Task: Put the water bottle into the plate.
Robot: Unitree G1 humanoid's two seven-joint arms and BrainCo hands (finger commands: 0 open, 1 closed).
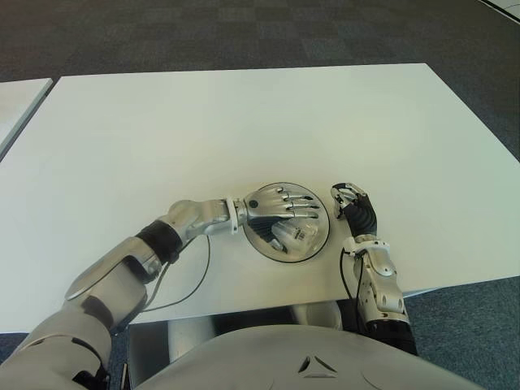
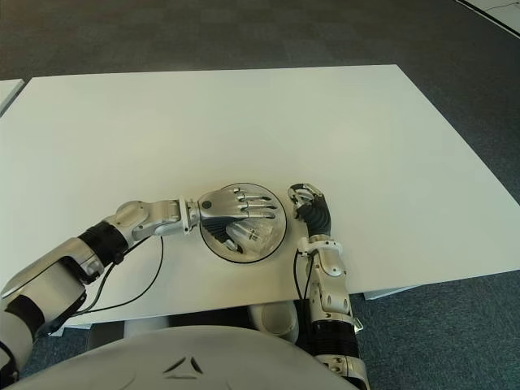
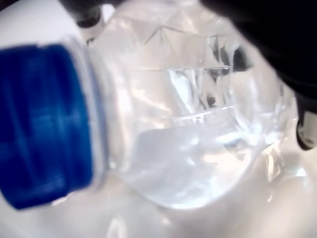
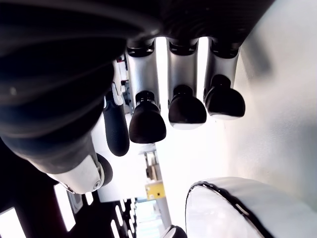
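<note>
Looking down from the head camera, the plate is the thing to orient by: a round white dish with a dark rim, sitting on the white table close to its near edge. The left hand is stretched out right over the plate, palm down, fingers nearly straight above the water bottle. The bottle is lying on its side inside the plate, and only its clear body and a bit of label peek out from under the fingers.

Up close in the left wrist view the bottle fills nearly everything: clear faceted plastic with water in it, and a blue cap at one end. Dark bits of the hand show at the edges, close to the plastic, but the hand is opening to let go of it. Whether the bottle's weight is fully on the plate or partly in the hand, I can't tell.

The right hand shows just beside the plate on its right side, near the table's front edge. Its fingers are curled loosely downward with nothing between them, and the right wrist view catches the plate's dark rim just beside the fingertips. No contact between that hand and the plate that I can make out.
</note>
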